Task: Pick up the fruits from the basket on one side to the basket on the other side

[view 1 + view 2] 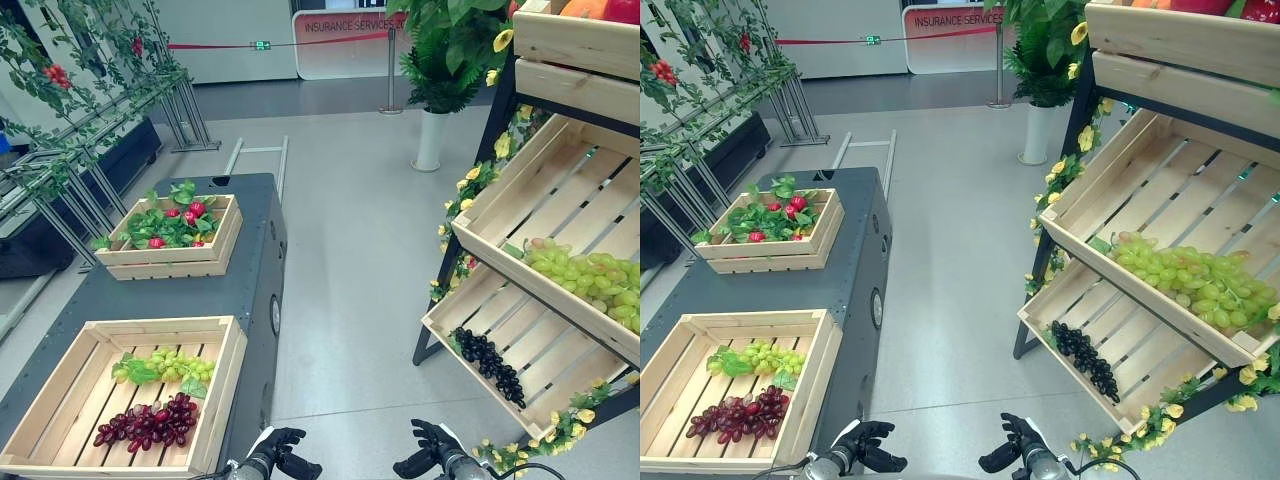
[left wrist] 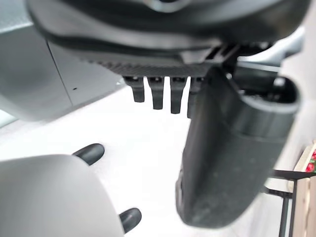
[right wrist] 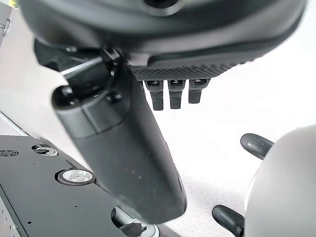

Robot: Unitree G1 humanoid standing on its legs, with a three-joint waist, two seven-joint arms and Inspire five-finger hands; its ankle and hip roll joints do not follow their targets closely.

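On the dark table at the left, the near wooden crate (image 1: 232,380) holds a green grape bunch (image 1: 175,367) and a dark red grape bunch (image 1: 150,423). A farther crate (image 1: 170,262) holds leaves and small red fruits. On the right stands a slanted wooden shelf; its middle tray (image 1: 520,270) carries green grapes (image 1: 590,280) and its lower tray (image 1: 450,335) carries black grapes (image 1: 490,362). My left hand (image 1: 278,443) and right hand (image 1: 430,445) hang low at the front over the floor, between table and shelf. Both are relaxed and hold nothing, their thumbs (image 2: 232,163) (image 3: 123,148) standing out.
A strip of grey floor separates the table from the shelf. A potted plant in a white pot (image 1: 432,130) stands behind the shelf. Metal racks with vines (image 1: 80,150) line the far left. Yellow flowers trim the shelf frame.
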